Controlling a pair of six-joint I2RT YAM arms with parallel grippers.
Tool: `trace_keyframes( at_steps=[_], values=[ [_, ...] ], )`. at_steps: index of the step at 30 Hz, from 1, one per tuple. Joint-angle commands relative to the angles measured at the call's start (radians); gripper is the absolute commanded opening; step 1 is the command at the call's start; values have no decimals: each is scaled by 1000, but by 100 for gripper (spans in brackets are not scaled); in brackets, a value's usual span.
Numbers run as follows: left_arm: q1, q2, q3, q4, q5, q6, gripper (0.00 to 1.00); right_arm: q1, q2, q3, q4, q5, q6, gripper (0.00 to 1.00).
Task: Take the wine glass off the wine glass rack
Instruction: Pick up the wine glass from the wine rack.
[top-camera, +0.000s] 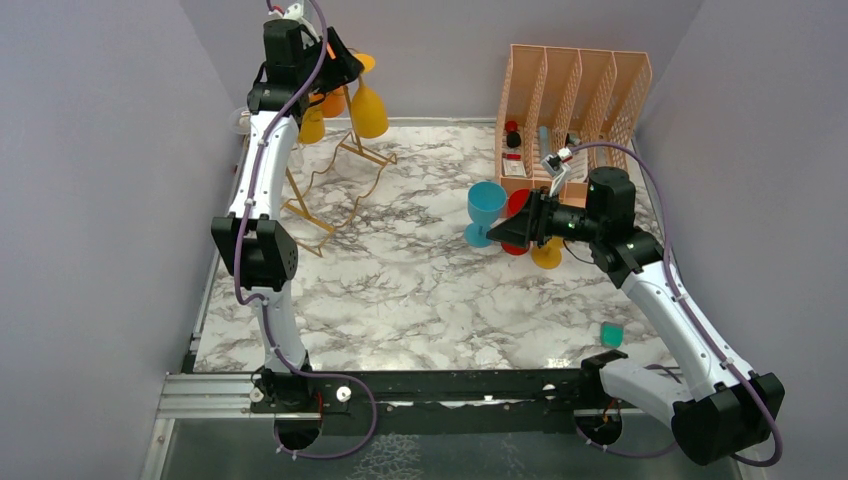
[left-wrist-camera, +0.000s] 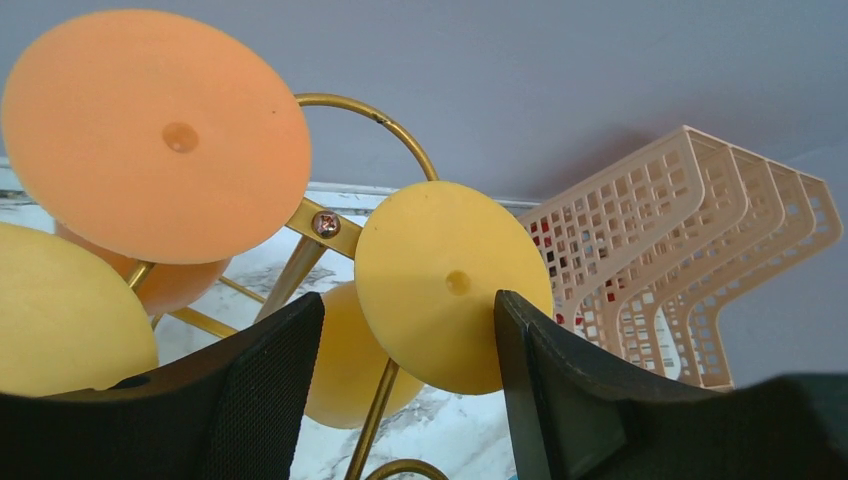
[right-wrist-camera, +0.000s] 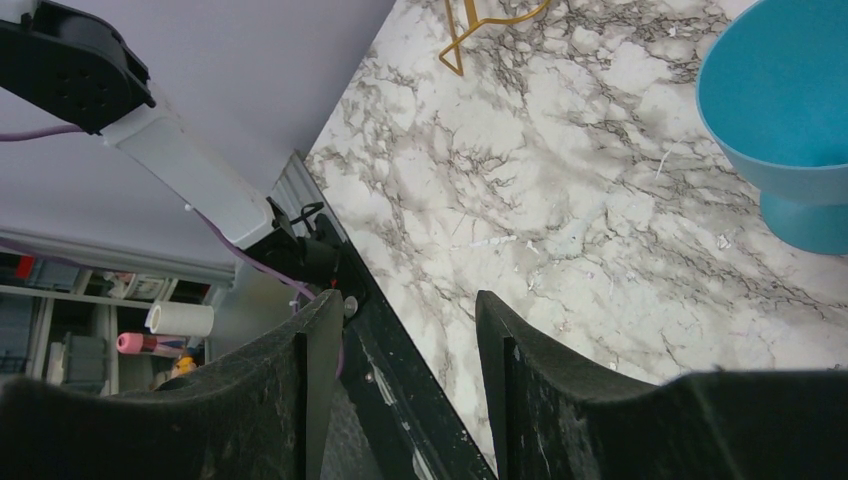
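Now: yellow glass (left-wrist-camera: 450, 285) hangs foot-up on gold rack (left-wrist-camera: 325, 225), dead ahead of left tool (left-wrist-camera: 408, 305). Foot disc faces tool; stem runs away, slightly down-left (bowl peeks out behind foot). Left tool jaws apart, flanking lower foot edge, nothing visibly gripped. Orange glass (left-wrist-camera: 155, 135) up-left of tool. Right tool (right-wrist-camera: 405, 320) half open, empty, over bench (right-wrist-camera: 560, 200), well apart from rack; left arm nearer.
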Motion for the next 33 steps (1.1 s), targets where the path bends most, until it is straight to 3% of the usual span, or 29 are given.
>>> trace_keyframes(
  at_steps=[1, 22, 33],
  values=[
    [6, 18, 43, 15, 34, -34, 63, -6, -7, -14, 18, -37, -7, 55],
    [8, -38, -12, 50, 28, -100, 19, -6, -11, -12, 28, -47, 18, 55],
    [12, -63, -57, 121, 68, -171, 3, -6, -15, -11, 30, -45, 34, 55]
  ],
)
